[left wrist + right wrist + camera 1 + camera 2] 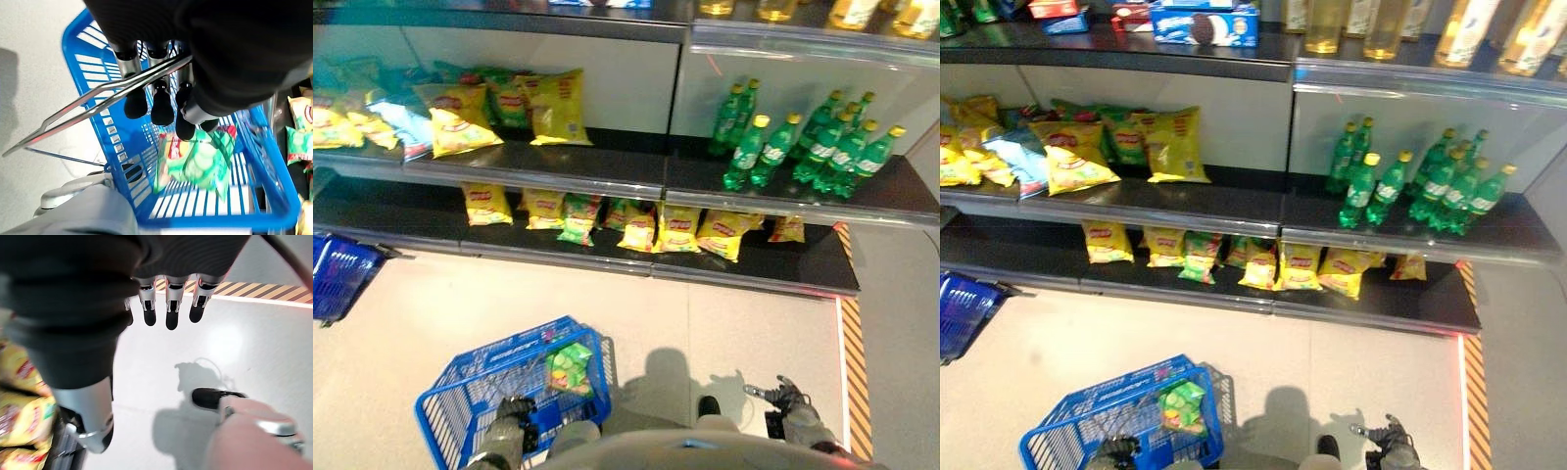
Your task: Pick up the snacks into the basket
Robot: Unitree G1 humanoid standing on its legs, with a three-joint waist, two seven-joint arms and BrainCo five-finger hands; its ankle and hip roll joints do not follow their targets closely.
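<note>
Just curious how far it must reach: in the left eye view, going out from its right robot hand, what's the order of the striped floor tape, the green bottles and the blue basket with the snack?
From the right robot hand:
1. Striped floor tape, just beside it.
2. Blue basket, across the floor by the left robot hand.
3. Green bottles, up on the shelf.

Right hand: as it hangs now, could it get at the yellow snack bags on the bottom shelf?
Probably not yet: the right hand hangs open and low over bare floor, with floor between it and the yellow snack bags, though nothing blocks the way.
</note>
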